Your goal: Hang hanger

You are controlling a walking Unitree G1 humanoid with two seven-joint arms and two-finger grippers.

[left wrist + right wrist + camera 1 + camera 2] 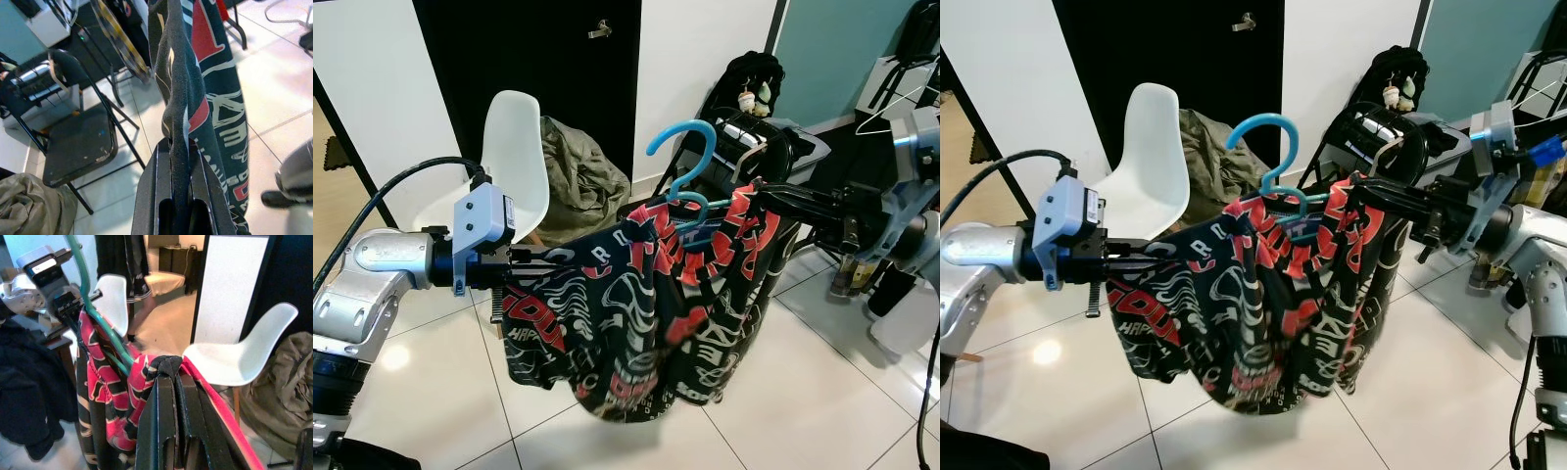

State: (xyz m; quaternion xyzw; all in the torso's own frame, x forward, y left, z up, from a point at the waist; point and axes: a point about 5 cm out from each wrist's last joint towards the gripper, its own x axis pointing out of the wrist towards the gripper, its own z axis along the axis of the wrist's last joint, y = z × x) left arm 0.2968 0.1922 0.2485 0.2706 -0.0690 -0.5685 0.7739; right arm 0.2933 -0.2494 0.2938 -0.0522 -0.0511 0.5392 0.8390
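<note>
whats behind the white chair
Behind the white chair lies a crumpled olive-green cloth heap on the floor, against a black door. The chair's back covers part of the heap, and the shirt hides the floor in front.

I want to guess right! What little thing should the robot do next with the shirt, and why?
Probably lift both arms together. The left gripper and right gripper each pinch a side of the black and red shirt, which sags between them, with the blue hanger inside. No rail is visible yet.
</note>
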